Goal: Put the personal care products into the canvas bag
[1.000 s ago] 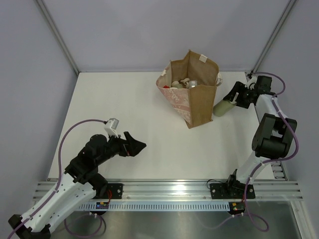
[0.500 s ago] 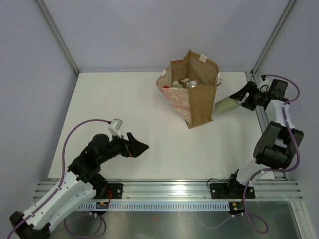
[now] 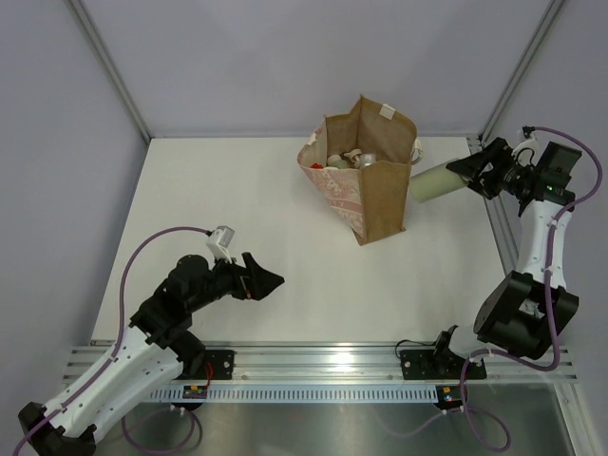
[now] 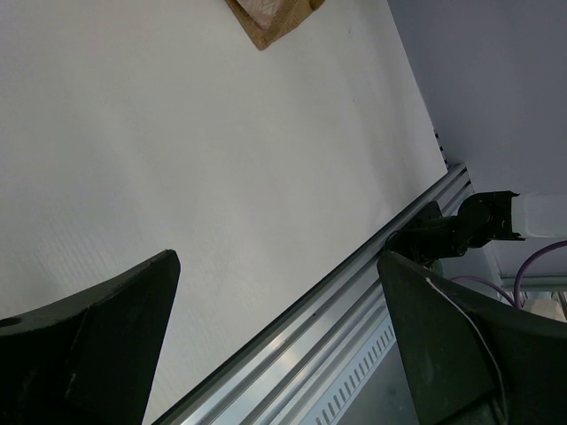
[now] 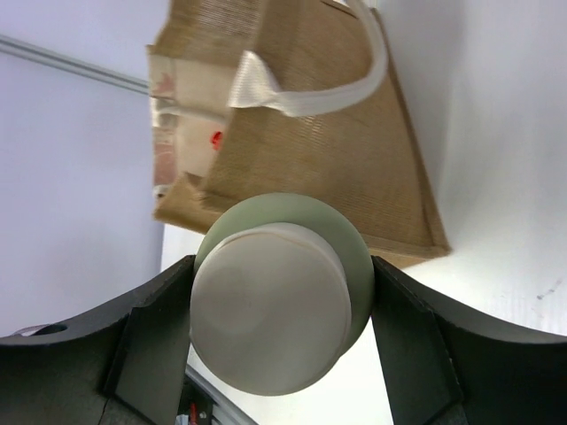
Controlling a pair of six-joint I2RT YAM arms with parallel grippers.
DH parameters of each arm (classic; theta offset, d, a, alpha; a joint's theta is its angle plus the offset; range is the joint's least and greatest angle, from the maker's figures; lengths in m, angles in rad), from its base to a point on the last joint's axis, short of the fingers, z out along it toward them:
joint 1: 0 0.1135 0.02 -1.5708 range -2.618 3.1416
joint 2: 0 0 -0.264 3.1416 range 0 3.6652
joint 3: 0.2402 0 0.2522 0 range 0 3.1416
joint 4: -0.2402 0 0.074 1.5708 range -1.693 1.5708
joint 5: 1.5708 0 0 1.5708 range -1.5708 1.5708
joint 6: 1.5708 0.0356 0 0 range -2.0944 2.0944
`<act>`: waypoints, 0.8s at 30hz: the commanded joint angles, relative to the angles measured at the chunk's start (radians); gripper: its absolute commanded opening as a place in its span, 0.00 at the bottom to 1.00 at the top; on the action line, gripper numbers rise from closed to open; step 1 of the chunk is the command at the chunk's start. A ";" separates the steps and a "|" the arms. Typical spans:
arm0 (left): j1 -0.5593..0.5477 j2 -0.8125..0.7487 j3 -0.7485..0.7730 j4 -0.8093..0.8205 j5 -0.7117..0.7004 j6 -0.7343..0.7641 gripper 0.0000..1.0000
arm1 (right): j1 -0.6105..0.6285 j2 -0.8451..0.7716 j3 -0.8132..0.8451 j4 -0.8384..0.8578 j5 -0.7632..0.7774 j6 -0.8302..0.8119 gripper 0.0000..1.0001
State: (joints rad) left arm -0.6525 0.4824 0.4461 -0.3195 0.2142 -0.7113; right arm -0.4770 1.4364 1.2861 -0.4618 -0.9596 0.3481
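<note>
Currently the right pincer (image 3: 467, 173) is clamped on a pale cream-green cylindrical bottle (image 3: 432, 182), held level beside the tall tan canvas bag (image 3: 380, 195), short of its mouth. Risk: bottle striking the rim, toppling the bag. Left pincer (image 3: 263, 280) gapes empty.

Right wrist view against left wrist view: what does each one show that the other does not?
Only the right wrist view shows the pale bottle clamped in the right gripper, cap end toward the lens, and a white handle. Only the left wrist view shows the open, empty left gripper. Both show part of the metal rail along the near edge, the canvas bag and the white table.
</note>
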 commanded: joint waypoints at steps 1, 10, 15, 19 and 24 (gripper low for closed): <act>0.004 0.002 0.013 0.054 0.027 0.015 0.99 | -0.002 -0.103 0.104 0.075 -0.169 0.141 0.00; 0.004 0.048 0.022 0.086 0.036 0.015 0.99 | 0.043 -0.082 0.222 0.178 -0.196 0.333 0.00; 0.004 0.064 0.040 0.077 0.033 0.019 0.99 | 0.158 0.001 0.333 0.271 -0.128 0.399 0.00; 0.004 0.064 0.057 0.047 0.024 0.029 0.99 | 0.262 0.116 0.456 0.305 -0.038 0.422 0.00; 0.004 0.048 0.066 0.004 0.011 0.036 0.99 | 0.386 0.319 0.701 0.153 0.093 0.225 0.00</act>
State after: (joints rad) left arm -0.6525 0.5446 0.4656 -0.3141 0.2211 -0.6971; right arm -0.1463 1.6787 1.8198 -0.2775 -0.9707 0.6579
